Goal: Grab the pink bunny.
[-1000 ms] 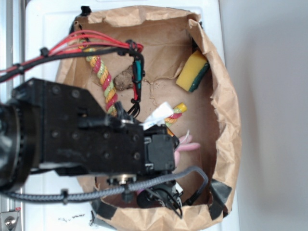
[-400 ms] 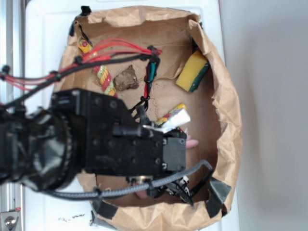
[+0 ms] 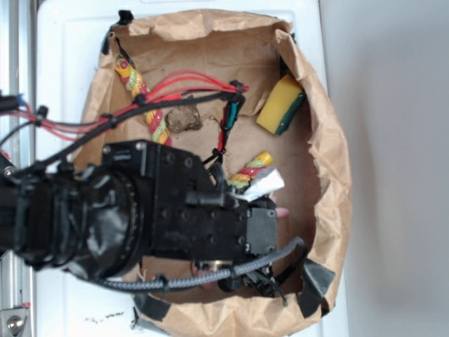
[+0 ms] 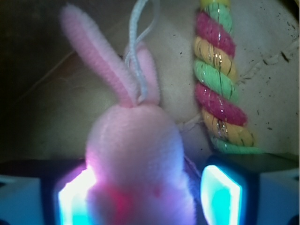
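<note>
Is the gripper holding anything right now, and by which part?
The pink bunny sits between the gripper's open pads at its body; not clamped yet.

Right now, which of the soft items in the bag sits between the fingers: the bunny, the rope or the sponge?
The pink bunny. Its body fills the gap between the two fingers, ears pointing away. The twisted rope lies just beside it; the yellow-green sponge sits far off by the bag wall.
</note>
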Controlling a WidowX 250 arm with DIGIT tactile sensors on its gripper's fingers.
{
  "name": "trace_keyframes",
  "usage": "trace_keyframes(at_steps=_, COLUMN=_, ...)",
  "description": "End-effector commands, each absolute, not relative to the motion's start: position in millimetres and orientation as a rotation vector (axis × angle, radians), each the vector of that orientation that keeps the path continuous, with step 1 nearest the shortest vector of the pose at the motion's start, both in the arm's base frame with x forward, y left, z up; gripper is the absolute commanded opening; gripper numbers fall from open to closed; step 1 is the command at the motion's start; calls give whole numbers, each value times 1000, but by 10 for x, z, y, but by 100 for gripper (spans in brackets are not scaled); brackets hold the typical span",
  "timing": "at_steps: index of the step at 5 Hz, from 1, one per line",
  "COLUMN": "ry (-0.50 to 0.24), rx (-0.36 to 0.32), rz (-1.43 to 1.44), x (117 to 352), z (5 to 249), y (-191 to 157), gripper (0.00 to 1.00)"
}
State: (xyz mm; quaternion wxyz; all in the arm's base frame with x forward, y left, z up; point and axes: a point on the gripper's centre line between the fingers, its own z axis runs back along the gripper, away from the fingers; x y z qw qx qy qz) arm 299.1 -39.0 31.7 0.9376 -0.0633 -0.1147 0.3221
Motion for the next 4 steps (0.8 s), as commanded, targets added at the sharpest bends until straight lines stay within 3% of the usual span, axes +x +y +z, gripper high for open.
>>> trace_keyframes(at_steps=1, ry=-346, rx=-74, rz=488, x=3066, z=659, y=-195, gripper=0)
trace_keyframes(at_steps=2, ry=-393, rx=-12, rz=439, x=3041, z=855, y=-11, gripper=0)
trace_keyframes(at_steps=3, ry=-383, rx=67, rz=397, x=2976, z=991, y=139, gripper=0)
trace_keyframes(at_steps=4, ry=-375, rx=189, rz=332, x=2911, z=1087, y=195, gripper=0)
